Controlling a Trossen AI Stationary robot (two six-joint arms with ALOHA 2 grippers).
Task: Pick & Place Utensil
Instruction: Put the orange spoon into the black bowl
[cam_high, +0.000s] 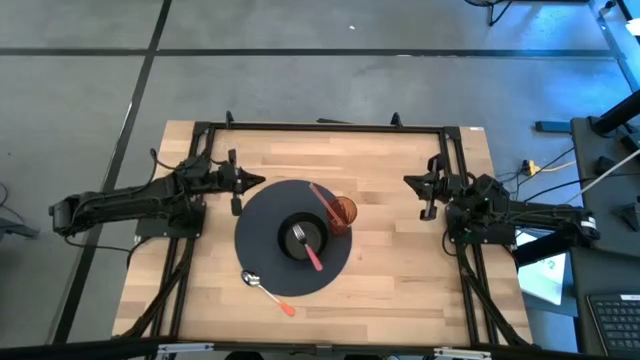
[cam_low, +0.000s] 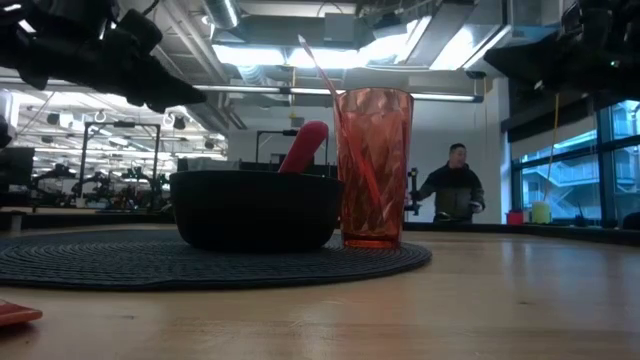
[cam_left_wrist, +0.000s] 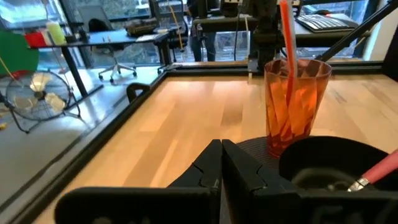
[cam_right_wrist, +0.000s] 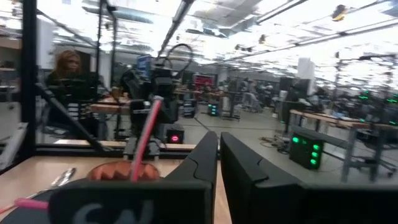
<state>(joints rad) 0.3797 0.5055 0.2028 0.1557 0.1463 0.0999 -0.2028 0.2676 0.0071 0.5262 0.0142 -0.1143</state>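
A black bowl (cam_high: 303, 238) stands on the middle of a round dark placemat (cam_high: 262, 225). A fork (cam_high: 308, 247) with a pink handle leans in the bowl, handle over the rim. An orange tumbler (cam_high: 342, 212) stands upright on the mat's far right part, with a red straw-like utensil (cam_low: 325, 70) leaning in it. A spoon (cam_high: 268, 292) with an orange handle lies with its bowl end on the mat's near edge and its handle on the table. My left gripper (cam_high: 240, 182) hovers shut by the mat's far left edge. My right gripper (cam_high: 425, 190) hovers shut to the tumbler's right.
A black frame (cam_high: 330, 127) runs along the table's far, left and right edges. Bare wood lies between the mat and the right arm (cam_high: 400, 250). A person (cam_low: 455, 185) stands in the room beyond the table.
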